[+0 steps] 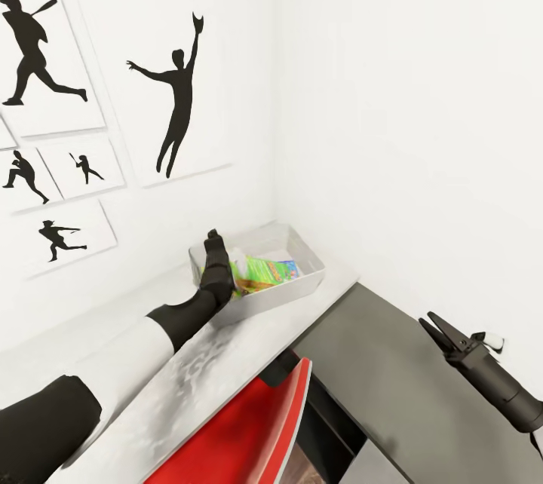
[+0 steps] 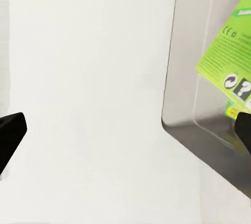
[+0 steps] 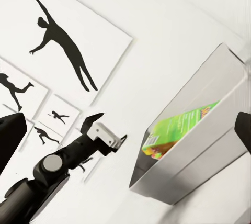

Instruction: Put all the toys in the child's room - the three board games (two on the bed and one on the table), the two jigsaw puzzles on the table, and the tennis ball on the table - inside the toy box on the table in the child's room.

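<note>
The light grey toy box (image 1: 313, 261) stands in the corner on the pale table (image 1: 188, 375). A green and yellow board game (image 1: 270, 273) leans tilted inside it, also seen in the wrist views (image 2: 225, 62) (image 3: 180, 124). My left gripper (image 1: 213, 239) hovers at the box's near-left rim, open and empty. Its fingertips (image 2: 10, 135) are wide apart over the table beside the box wall (image 2: 180, 77). My right gripper (image 1: 441, 329) hangs open and empty above the dark grey top (image 1: 400, 386), pointing at the toy box (image 3: 209, 150) and the left gripper (image 3: 110, 130).
White walls meet just behind the box. The left wall carries baseball silhouette posters (image 1: 177, 99). A red chair back (image 1: 249, 424) sits at the table's front edge, below my left arm. White drawers (image 1: 377, 465) show under the dark top.
</note>
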